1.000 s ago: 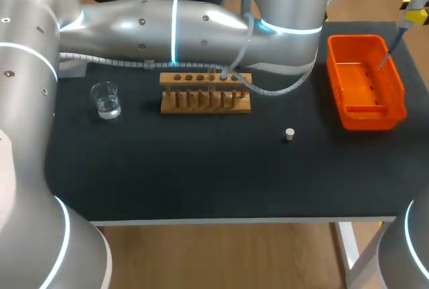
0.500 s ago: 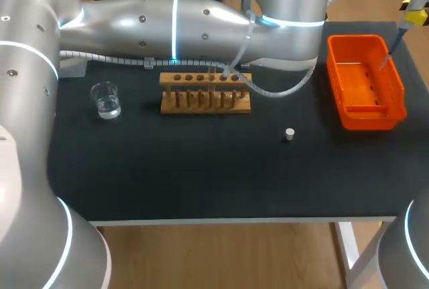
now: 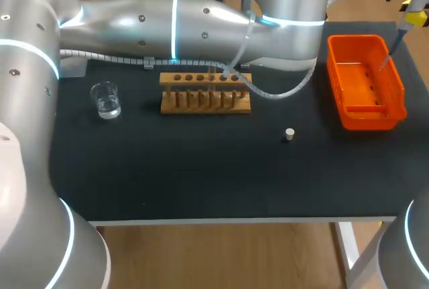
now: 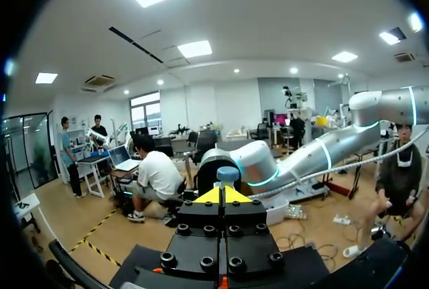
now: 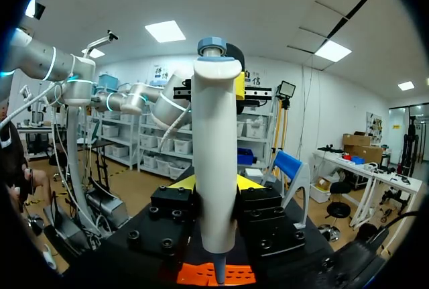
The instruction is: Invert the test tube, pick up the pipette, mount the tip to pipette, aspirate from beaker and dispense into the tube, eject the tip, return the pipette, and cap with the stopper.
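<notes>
above the orange bin point(image 3: 400, 88), right claw point(image 5: 215, 188) clamps pipette point(image 5: 216, 128).

The table's point(image 3: 201, 182) near half gives free passage. Farther back stand beaker point(image 3: 106, 99), rack point(image 3: 205, 94), stopper point(image 3: 289, 134) and bin point(image 3: 365, 81); the left arm point(image 3: 188, 24) spans above the rack's far side.

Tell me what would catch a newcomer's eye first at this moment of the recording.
The white pipette stands upright, clamped in the right gripper, and hangs over the bright orange tray at the table's right side. The big silver left arm stretches across the back of the table, passing over the wooden tube rack in the middle.
</notes>
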